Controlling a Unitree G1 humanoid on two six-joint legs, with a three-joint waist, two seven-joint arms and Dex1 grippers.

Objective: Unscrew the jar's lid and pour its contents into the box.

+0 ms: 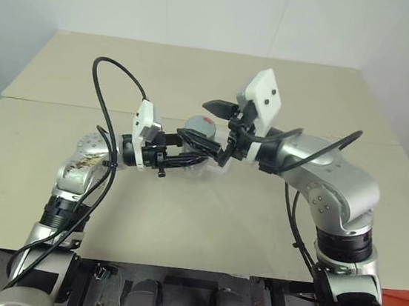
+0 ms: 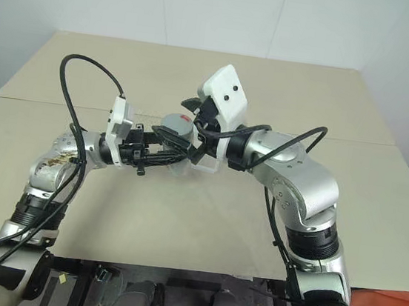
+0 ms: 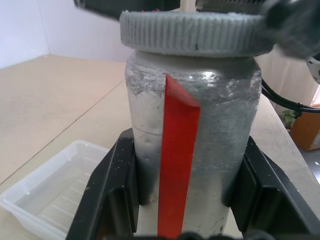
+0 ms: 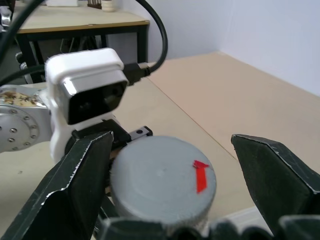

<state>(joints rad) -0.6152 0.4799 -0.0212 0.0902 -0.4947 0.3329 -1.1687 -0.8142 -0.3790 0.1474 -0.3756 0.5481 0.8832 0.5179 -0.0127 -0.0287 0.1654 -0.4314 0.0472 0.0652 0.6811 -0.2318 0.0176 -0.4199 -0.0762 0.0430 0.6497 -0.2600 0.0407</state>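
My left gripper (image 3: 187, 150) is shut on the jar (image 3: 150, 100), one black finger on each side of its body, holding it upright above the table. A red stripe runs down the jar's cloudy wall, and its contents are hidden. The grey ribbed lid (image 4: 162, 180) with a red mark on top sits on the jar. My right gripper (image 4: 175, 165) stands open, its two fingers (image 4: 82, 180) level with the lid on either side of it, with a gap on each side. The clear box (image 3: 45, 200) lies on the table just below and beside the jar.
The beige table (image 1: 200, 70) stretches wide on all sides, with a seam across its middle. A white wall stands behind its far edge. Black cables (image 1: 111, 89) loop off both wrists.
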